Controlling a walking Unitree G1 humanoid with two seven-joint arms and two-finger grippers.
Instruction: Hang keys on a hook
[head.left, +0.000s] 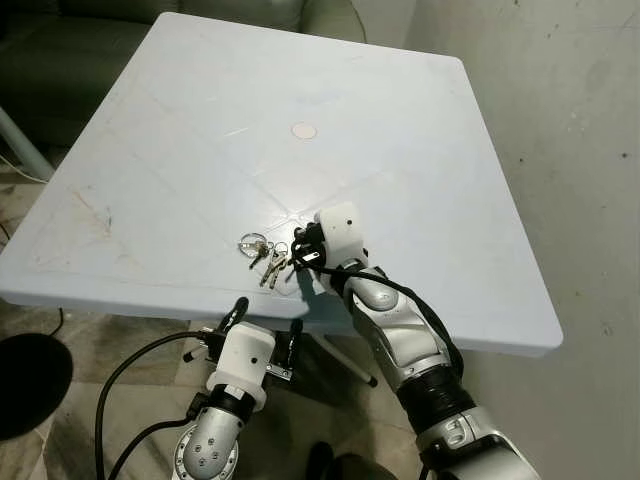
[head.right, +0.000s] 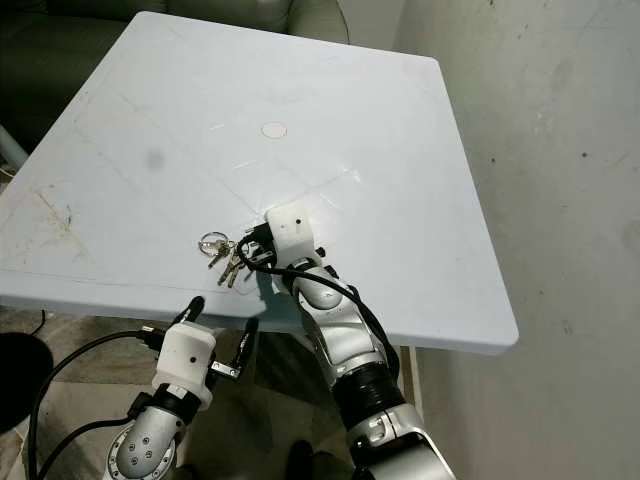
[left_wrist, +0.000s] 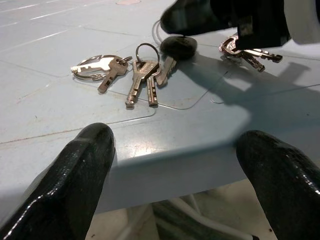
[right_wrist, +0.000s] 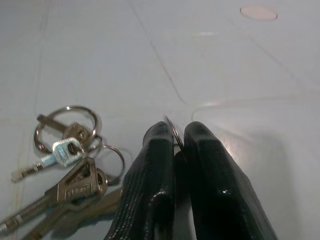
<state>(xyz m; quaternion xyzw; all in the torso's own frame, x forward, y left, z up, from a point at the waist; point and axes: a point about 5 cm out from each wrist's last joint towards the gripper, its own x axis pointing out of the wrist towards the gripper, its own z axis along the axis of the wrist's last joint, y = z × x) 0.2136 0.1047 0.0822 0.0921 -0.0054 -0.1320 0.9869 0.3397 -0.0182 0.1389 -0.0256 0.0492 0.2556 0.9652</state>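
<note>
One key ring is pinched by the right gripper (left gripper gapes, idle); next, lift the bunch of keys.

Pale blue plastic table, grey concrete wall, dark sofa, tiled floor

Silver jointed arms, white wrist housings, glossy black jaws, looping black cables
</note>
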